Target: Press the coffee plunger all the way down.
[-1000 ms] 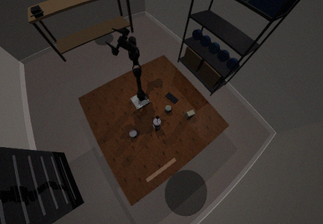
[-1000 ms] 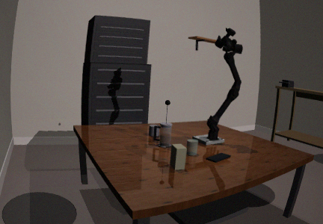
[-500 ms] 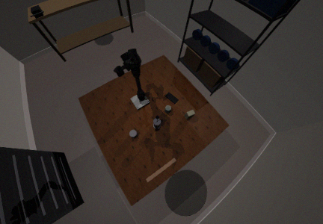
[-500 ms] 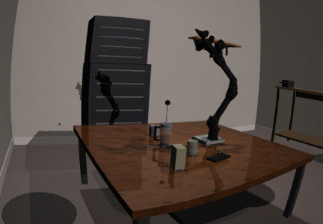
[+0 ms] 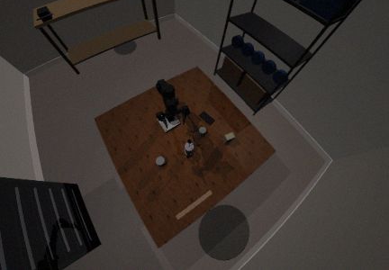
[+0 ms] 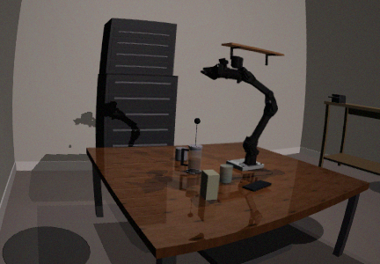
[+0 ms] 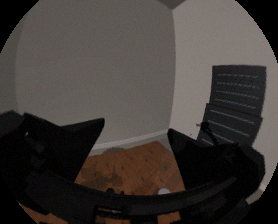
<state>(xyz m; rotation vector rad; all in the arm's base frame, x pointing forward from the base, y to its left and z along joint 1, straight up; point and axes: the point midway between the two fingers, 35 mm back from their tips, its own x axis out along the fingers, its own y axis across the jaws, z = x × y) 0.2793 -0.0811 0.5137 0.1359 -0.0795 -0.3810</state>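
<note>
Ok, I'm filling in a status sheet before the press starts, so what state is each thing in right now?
Gripper: open, holding nothing, high above the table.
Plunger knob: raised, rod fully up, not pressed.
Coffee press: upright on the table, untouched.
Mug: upright behind the press.
Pale cup: upright.
Carton: standing on end.
Black slab: lying flat.

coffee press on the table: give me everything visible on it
The coffee press stands upright near the middle of the wooden table, a pale, translucent-looking cylinder on a dark base. Its thin rod rises straight to a black ball knob, so the plunger looks fully raised. A mug sits behind it, with a clear gap between them. The end effector is open, high above and apart.
</note>
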